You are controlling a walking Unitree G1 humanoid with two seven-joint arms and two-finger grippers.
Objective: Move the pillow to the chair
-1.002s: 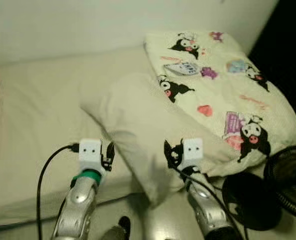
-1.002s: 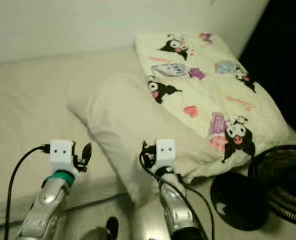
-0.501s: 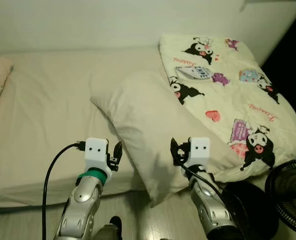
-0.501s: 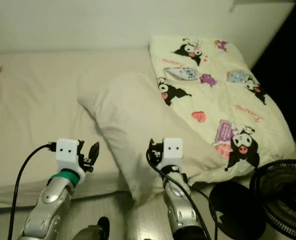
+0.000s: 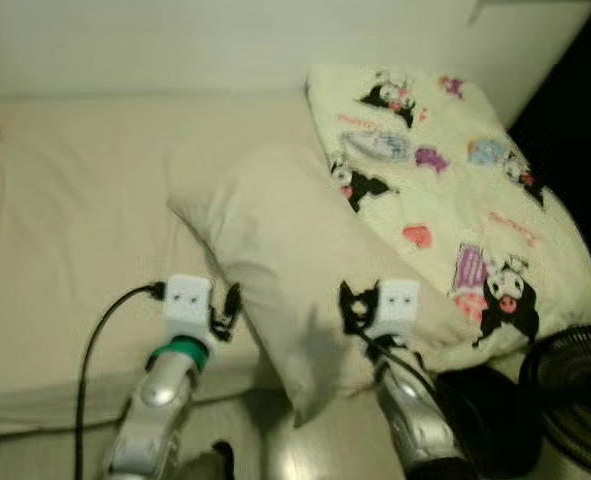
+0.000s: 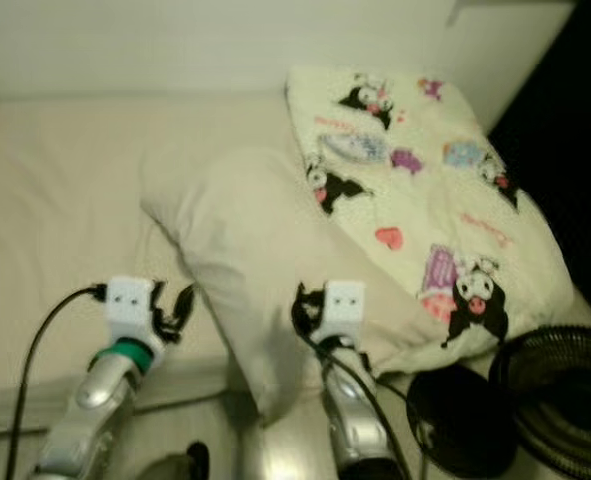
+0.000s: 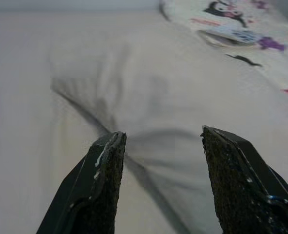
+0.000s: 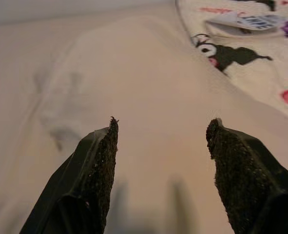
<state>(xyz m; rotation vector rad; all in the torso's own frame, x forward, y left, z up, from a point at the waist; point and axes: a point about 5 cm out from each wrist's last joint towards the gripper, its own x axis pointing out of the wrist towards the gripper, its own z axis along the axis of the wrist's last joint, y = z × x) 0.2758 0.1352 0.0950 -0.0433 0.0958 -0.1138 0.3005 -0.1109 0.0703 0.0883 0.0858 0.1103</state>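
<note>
Crowding the pillow (image 5: 275, 250): cartoon blanket (image 5: 445, 190), black fan (image 5: 575, 390).

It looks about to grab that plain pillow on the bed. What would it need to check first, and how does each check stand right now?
1. Left pincer open: ok.
2. Right pincer open: ok.
3. Plain pillow between both pincers: ok, one on each side of its near end.
4. Pincers touching the pillow: not ok, both short of it.
5. Pillow free to lift: cannot tell; its far edge meets the cartoon blanket.
6. Chair location: cannot tell.
</note>
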